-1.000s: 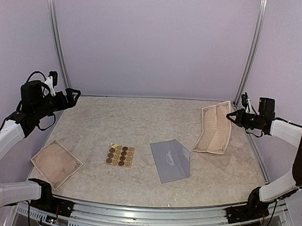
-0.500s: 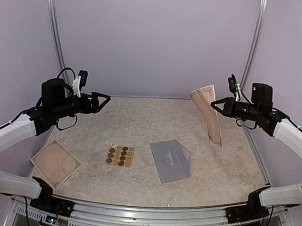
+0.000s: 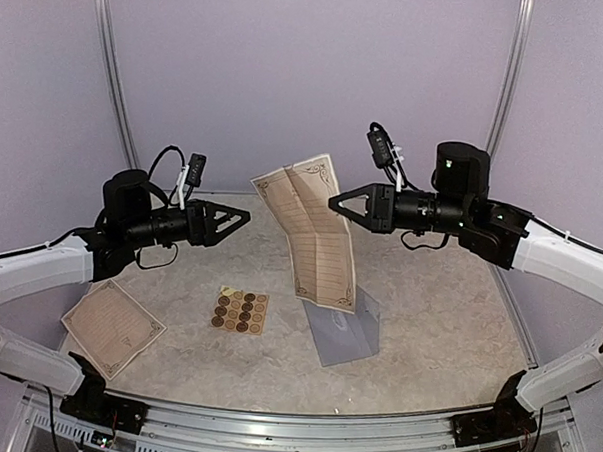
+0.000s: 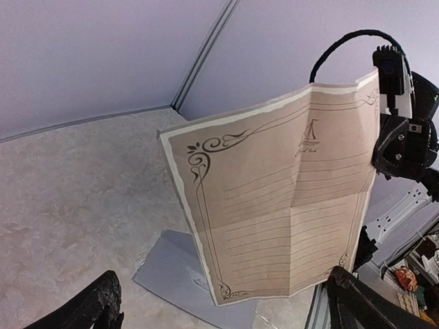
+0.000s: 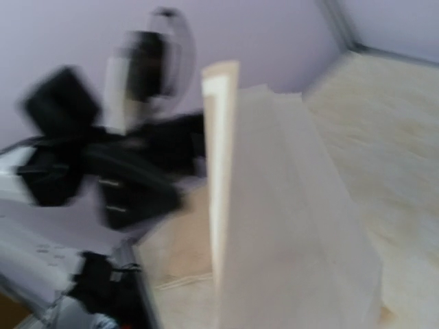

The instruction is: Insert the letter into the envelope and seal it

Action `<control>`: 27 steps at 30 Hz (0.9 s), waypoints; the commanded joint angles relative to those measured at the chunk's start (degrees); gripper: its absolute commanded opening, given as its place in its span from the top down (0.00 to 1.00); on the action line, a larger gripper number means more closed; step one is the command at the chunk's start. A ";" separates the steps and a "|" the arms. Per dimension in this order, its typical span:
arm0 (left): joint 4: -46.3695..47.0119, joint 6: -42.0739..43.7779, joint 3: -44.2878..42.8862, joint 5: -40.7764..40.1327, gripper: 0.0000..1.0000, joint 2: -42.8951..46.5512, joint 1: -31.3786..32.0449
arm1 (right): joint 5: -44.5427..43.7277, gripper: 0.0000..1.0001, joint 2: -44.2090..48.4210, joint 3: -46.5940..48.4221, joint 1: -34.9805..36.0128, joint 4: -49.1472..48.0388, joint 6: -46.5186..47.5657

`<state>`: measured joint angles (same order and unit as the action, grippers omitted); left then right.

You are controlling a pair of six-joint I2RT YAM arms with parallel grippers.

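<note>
My right gripper (image 3: 334,203) is shut on the right edge of the letter (image 3: 311,231), a tan creased sheet with ruled lines and a scroll border. The letter hangs upright in the air above the table's middle. It takes up the middle and right of the left wrist view (image 4: 281,199) and shows edge-on and blurred in the right wrist view (image 5: 274,219). The grey-lavender envelope (image 3: 347,338) lies flat below and behind it, partly hidden, and also shows in the left wrist view (image 4: 171,274). My left gripper (image 3: 240,223) is open and empty, level with the letter and pointing at it from the left, apart from it.
A tan sheet of round brown stickers (image 3: 240,310) lies left of the envelope. A second tan bordered sheet (image 3: 112,326) lies at the table's front left. Metal frame posts stand at the back corners.
My right gripper has carried the letter left from the right side to above the middle. My left gripper has moved right, toward the letter.
</note>
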<state>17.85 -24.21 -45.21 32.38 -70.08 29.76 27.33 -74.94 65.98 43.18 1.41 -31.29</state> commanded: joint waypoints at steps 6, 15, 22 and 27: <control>4.90 -0.70 1.31 3.34 0.01 3.35 0.30 | -0.11 1.00 1.88 0.53 6.40 -15.90 -2.49; 10.91 -2.30 1.53 15.59 0.01 1.52 3.74 | 0.35 1.00 5.53 -3.18 6.43 -20.86 -3.81; 11.63 -2.91 1.12 16.84 0.06 -1.19 5.05 | 1.49 1.00 6.81 -4.43 6.48 -22.27 -4.69; 9.46 -1.63 0.65 13.52 0.02 -1.48 4.96 | 3.77 1.00 7.00 -4.73 6.47 -23.08 -4.98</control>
<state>27.55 -26.70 -44.16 47.48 -71.44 34.52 28.56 -69.19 61.89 49.19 -18.83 -35.64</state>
